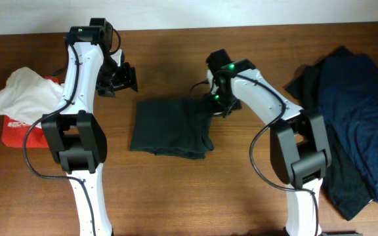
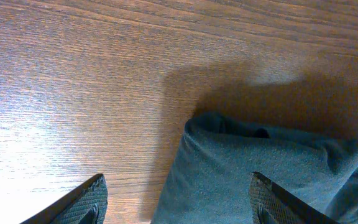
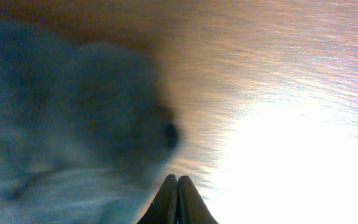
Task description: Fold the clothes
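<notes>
While the right gripper (image 1: 215, 105) sits closed, nothing visibly pinched, at the folded dark garment's (image 1: 172, 128) far-right corner, the left gripper (image 1: 126, 78) hangs wide near its far-left corner.

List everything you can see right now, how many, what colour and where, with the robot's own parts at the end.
folded garment: one, dark grey-black, centre of the table
white cloth: one, white, crumpled at the left end, lying on the red packet
red packet: one, red, left end, partly under the white
navy garment: one, navy blue, right end, on top of the pile
black garment: at least one, black, right end, under the navy
table: one, brown wood
left gripper: one, black, open, over the folded garment's far left corner
right gripper: one, black, shut, at its far right corner
</notes>
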Controlling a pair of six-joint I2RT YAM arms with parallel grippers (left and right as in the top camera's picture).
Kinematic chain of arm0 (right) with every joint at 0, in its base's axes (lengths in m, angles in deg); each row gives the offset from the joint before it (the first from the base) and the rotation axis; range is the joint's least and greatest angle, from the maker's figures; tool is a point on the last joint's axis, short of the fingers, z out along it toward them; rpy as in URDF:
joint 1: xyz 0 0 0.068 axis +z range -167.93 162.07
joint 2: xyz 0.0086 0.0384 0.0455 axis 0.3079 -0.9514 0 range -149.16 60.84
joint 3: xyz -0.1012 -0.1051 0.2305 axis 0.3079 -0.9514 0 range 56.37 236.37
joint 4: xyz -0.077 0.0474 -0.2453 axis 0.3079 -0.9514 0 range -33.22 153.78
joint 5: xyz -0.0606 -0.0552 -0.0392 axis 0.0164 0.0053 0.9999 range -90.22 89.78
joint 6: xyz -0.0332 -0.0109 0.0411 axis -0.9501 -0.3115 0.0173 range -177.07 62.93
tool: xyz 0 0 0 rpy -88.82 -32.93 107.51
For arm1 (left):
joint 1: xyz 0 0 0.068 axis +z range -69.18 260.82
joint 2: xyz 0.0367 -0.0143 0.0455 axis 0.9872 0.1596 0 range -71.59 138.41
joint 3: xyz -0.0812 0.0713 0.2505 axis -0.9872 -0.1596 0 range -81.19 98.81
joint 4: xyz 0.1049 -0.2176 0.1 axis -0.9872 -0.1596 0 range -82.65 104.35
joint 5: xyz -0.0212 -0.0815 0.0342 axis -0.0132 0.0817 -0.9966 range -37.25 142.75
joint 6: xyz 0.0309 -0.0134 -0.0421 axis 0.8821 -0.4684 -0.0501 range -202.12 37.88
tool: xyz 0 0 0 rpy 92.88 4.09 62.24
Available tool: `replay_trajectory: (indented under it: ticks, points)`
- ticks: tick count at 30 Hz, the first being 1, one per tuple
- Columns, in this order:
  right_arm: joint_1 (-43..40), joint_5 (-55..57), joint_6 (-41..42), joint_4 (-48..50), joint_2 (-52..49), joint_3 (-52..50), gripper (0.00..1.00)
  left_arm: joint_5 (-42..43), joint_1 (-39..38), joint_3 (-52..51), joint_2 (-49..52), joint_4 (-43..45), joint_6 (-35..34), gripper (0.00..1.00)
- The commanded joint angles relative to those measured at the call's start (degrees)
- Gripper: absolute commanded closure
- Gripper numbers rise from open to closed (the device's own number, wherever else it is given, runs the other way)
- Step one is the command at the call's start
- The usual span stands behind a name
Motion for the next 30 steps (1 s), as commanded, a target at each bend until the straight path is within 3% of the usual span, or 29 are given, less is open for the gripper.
replay_trajectory:
  ticks: [1, 12, 26, 30]
  points:
    - [-2.3, 4.0, 1.4, -1.6, -0.1, 0.3, 0.96, -0.4, -0.1, 0.1, -0.1, -0.2, 0.8, 0.28]
    - [-2.5, -18.6, -9.2, -5.2, 6.6, 7.8, 0.94, -0.4, -0.1, 0.1, -0.1, -0.4, 0.8, 0.28]
    - [-2.3, -19.3, -9.5, 0.4, -6.6, 6.4, 0.93, -0.4, -0.1, 0.1, -0.1, -0.3, 0.8, 0.28]
    - [-2.7, -10.9, -7.3, -1.6, -9.5, 6.4, 0.96, -0.4, -0.1, 0.1, -0.1, -0.5, 0.8, 0.28]
